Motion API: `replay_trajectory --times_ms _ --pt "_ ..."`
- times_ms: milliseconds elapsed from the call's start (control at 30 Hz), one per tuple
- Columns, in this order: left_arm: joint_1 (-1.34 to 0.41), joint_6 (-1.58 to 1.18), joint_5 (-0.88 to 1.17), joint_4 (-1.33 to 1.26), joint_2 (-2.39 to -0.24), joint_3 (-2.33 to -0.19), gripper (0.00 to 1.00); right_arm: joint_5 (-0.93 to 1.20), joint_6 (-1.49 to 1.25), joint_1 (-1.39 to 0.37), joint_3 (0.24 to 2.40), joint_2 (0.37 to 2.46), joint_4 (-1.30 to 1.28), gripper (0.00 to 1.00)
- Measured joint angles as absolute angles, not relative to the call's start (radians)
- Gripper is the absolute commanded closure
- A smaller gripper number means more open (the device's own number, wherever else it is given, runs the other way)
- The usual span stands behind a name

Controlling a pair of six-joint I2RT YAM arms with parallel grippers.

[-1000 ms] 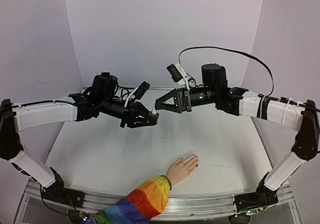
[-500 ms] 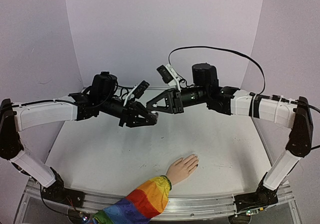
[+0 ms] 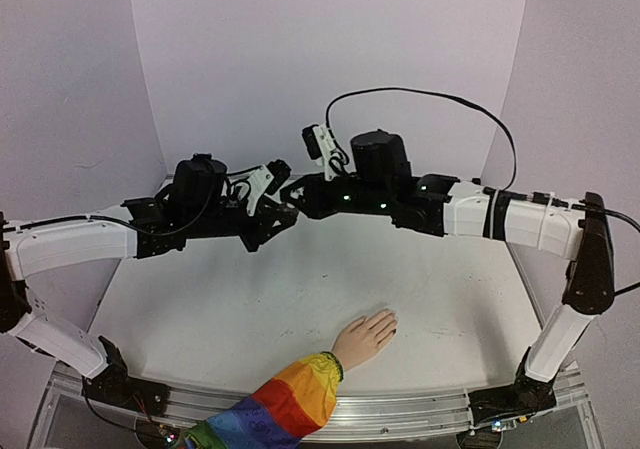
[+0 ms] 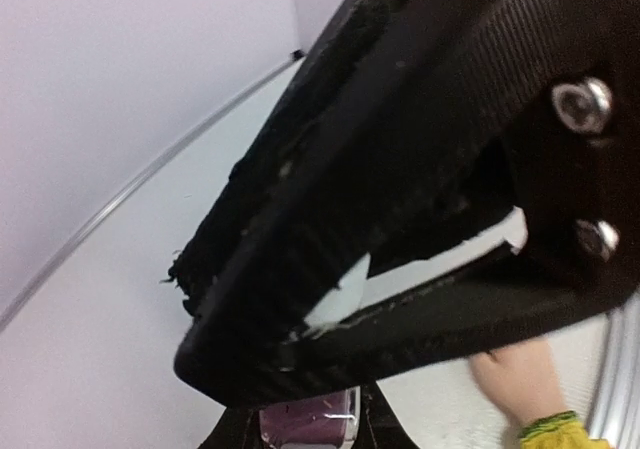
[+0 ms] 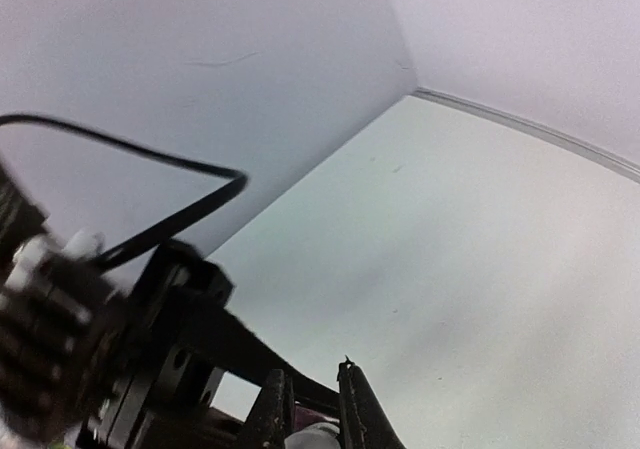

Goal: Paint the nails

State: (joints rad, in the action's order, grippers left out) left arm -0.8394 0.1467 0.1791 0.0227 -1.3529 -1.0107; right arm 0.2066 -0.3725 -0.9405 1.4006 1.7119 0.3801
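Near the table's front edge lies the pale mannequin hand (image 3: pixel 365 336) in its rainbow sleeve (image 3: pixel 285 406), palm down. Its nails (image 3: pixel 392 332) are tiny, and one carries a dark spot. Above the table's middle the two grippers meet tip to tip. My left gripper (image 3: pixel 272 217) is shut on a small polish bottle (image 4: pixel 303 424) with purple contents. My right gripper (image 3: pixel 297 194) fills the left wrist view as a black mass (image 4: pixel 400 169). It is shut on a pale rounded cap (image 5: pixel 320 436) at the bottle's top. The hand (image 4: pixel 512 379) shows below in the left wrist view.
Lilac walls (image 3: pixel 330 49) close the table (image 3: pixel 230 309) in at the back and sides. A black cable (image 3: pixel 430 97) loops above the right arm. A metal rail (image 3: pixel 420 407) runs along the near edge by the arm bases.
My right arm has swung left to the left gripper and its jaws have closed on the cap. The left arm has pulled back a little to the left.
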Motion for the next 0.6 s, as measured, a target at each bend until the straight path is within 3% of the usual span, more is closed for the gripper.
replay_trajectory --times_ms 133,267,300,400,600 --pt "-0.890 0.241 -0.090 0.049 -1.336 -1.002 1.00 -0.124 -0.459 -1.041 1.535 1.797 0.280 1.00" --pt "-0.902 0.267 -0.181 0.044 -1.334 -0.999 1.00 -0.209 -0.531 -1.058 1.592 1.833 0.250 1.00" --pt "-0.902 0.272 -0.184 0.044 -1.334 -0.999 1.00 -0.202 -0.536 -1.054 1.592 1.833 0.248 0.94" --pt "-0.903 0.281 -0.180 0.046 -1.334 -0.999 1.00 -0.119 -0.538 -1.019 1.571 1.824 0.264 0.61" --pt "-0.909 0.295 -0.087 0.038 -1.334 -0.999 1.00 0.234 -0.482 -0.879 1.395 1.712 0.327 0.09"
